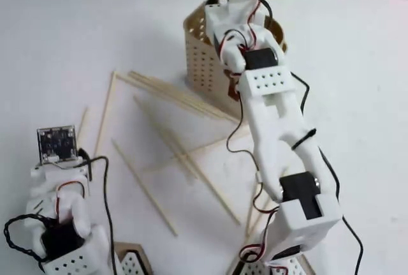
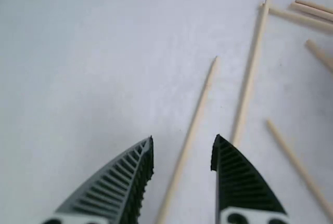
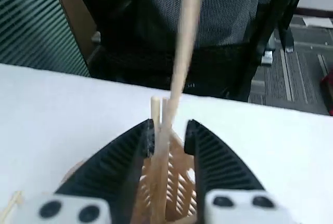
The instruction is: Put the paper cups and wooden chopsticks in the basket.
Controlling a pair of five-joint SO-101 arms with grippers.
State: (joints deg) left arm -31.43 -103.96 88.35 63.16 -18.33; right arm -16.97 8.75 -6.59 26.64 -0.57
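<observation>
The high view takes in part of the table [image 1: 64,45]. The basket [image 1: 201,58] stands near its far edge, and loose chopsticks [image 1: 172,96] lie crossed over the middle, between the 2 arms. The right arm [image 1: 280,128] stretches from the near edge to the basket and covers part of it. The left arm [image 1: 60,205] sits at the near corner, well apart from the basket.

The right wrist view shows what that arm hides from above. The right gripper [image 3: 169,123] is directly over the basket [image 3: 179,182], and 1 upright chopstick [image 3: 182,47] passes between its fingers [image 3: 218,167]. The fingers are a little apart, and a narrow gap shows between this chopstick and 1 finger. A 2nd chopstick end [image 3: 155,108] stands just beside the first.

In the left wrist view the left gripper [image 2: 183,137] hangs low over the table with its fingers [image 2: 130,182] wide apart. 1 flat chopstick [image 2: 200,102] lies between them and touches neither. Another chopstick [image 2: 252,68] runs toward the tip of 1 finger.
</observation>
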